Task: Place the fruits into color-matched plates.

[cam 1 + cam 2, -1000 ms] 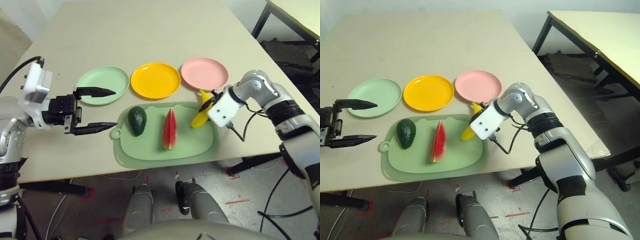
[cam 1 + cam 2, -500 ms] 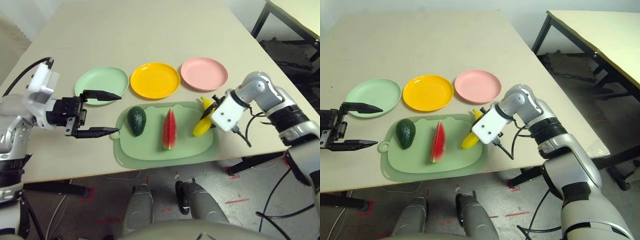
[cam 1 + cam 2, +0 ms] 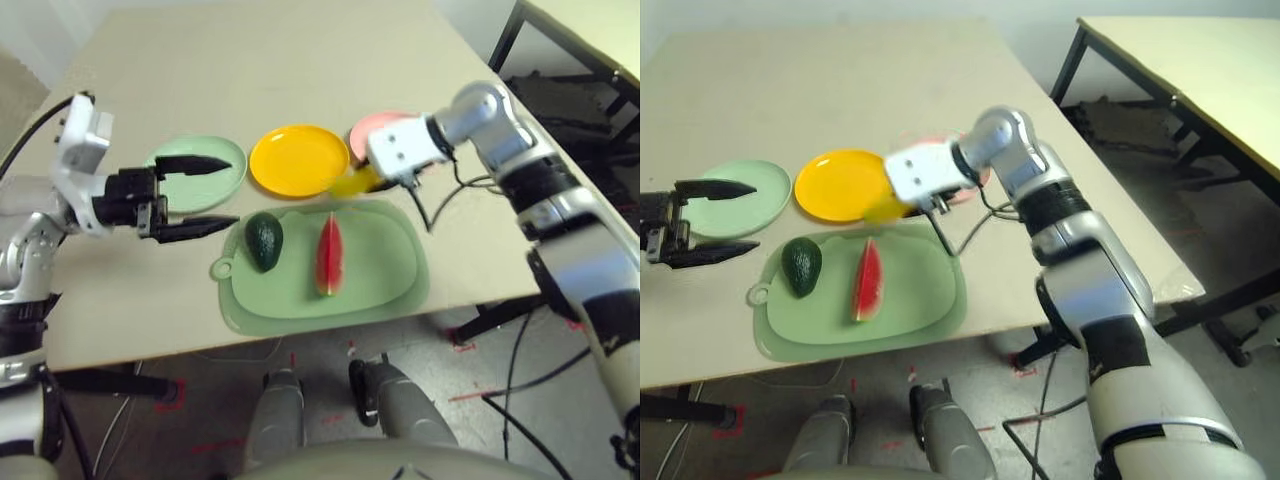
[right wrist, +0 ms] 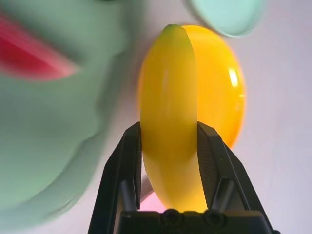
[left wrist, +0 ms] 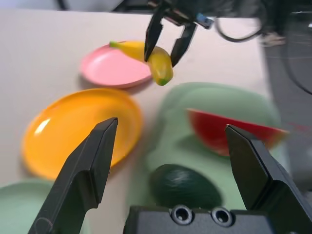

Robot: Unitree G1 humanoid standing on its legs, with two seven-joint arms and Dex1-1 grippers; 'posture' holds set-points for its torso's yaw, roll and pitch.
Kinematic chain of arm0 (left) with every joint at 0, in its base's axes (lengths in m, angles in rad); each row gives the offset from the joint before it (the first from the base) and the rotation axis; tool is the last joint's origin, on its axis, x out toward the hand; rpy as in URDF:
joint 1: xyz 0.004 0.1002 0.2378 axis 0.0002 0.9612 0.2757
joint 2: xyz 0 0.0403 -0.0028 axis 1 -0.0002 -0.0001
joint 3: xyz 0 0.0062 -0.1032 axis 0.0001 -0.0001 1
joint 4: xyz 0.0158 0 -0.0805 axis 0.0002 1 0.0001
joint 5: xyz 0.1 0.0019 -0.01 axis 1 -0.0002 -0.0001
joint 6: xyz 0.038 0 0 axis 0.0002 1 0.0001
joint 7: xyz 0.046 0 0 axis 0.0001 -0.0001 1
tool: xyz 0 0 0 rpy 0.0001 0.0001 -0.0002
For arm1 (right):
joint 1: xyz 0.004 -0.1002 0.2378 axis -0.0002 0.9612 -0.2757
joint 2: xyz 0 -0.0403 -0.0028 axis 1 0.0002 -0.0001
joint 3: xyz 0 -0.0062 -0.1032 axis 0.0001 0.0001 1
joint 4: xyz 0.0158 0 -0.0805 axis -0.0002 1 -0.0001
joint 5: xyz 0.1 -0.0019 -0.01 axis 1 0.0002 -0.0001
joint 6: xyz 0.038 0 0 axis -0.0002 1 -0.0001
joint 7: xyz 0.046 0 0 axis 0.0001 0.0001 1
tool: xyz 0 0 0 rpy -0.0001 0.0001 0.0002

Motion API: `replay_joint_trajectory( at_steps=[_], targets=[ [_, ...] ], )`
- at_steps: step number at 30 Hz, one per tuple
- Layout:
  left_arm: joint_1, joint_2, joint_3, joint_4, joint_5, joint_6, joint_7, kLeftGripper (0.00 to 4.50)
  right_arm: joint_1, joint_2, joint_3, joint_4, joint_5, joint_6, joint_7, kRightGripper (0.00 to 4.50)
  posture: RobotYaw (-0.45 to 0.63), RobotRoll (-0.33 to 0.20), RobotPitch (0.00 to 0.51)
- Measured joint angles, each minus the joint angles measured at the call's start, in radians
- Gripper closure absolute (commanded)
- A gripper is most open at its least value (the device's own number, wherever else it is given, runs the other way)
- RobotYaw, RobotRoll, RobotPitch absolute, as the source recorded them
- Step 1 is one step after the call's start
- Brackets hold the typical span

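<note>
Head views: right gripper pinching the banana, lifted off the table between the yellow-orange plate and the pink plate, just far of the cutting mat. Banana blurred here, so exact tilt hard to call. Left gripper at the left, jaws spread wide, nothing between them, far finger over the near rim of the mint green plate. Avocado on the mat's left part, watermelon wedge lying at mid-mat, apart from each other. Three plates in a row on the far side of the mat, green left, yellow-orange middle, pink right, all bare.

Left wrist view: own two fingers wide apart, holding nothing. Beyond them avocado and watermelon wedge on the mat, yellow-orange plate and pink plate behind. Right gripper hanging from above, clamped on the banana in the air near the pink plate's edge.

Right wrist view: black fingers pressed on both sides of the banana, yellow-orange plate directly behind it, mat and red wedge blurred to one side.
</note>
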Motion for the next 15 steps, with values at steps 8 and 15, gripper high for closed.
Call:
replay_joint_trajectory(
  at_steps=[8,15],
  targets=[
    [0.024,0.004,-0.001,0.007,0.052,-0.001,0.074,0.0,-0.006,0.127,0.002,0.185,-0.103,-0.038,-0.2,2.87,0.11,0.0,0.144],
    [0.07,0.008,0.014,-0.008,0.049,0.007,0.087,0.0,-0.01,0.133,0.011,0.232,-0.195,-0.056,-0.328,2.52,0.12,0.0,0.138]
  ],
)
